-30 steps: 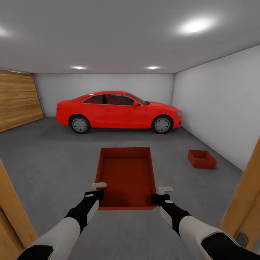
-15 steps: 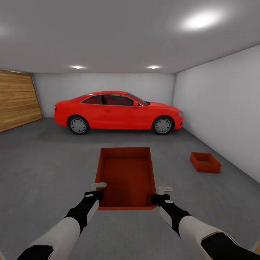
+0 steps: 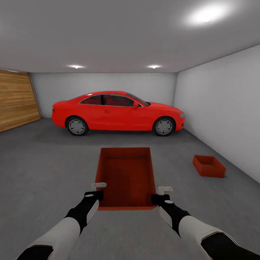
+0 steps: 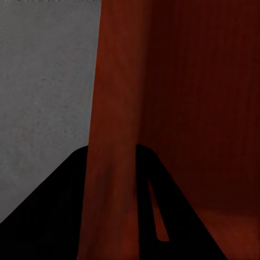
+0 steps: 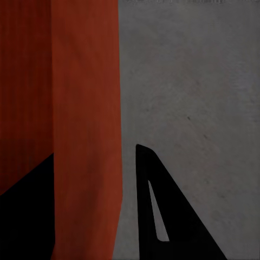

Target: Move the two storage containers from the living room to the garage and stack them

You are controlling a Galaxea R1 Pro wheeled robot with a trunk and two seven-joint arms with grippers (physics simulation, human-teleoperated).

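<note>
— How many storage containers were there, and where?

— Two, both red-orange and lidless. The carried container [image 3: 125,177] was held out in front of the robot, above the floor [image 3: 47,169] of the garage, one arm at each of its long sides near the end closest to the robot. The second container [image 3: 209,165] sat on the dark grey concrete, off to the right near the white side wall [image 3: 224,104], well apart from the first.

— And the fingers?

— The left gripper [image 3: 96,190] had its fingers closed over the container's left wall; in the left wrist view that wall [image 4: 111,162] ran down between the two dark fingers [image 4: 154,206]. The right gripper [image 3: 162,193] pinched the right wall the same way; the right wrist view showed the wall [image 5: 86,162] between its fingers [image 5: 157,206], with grey concrete [image 5: 189,81] beyond. So two grippers, each clamped on one wall of the same bin.

— What else stood in the room?

— One red car [image 3: 117,112], parked side-on against the far wall, with two wheels showing. One wood-slat door [image 3: 16,99] on the left. Three ceiling lights [image 3: 206,15] could be counted, one bright near the top right and two smaller further back
</note>
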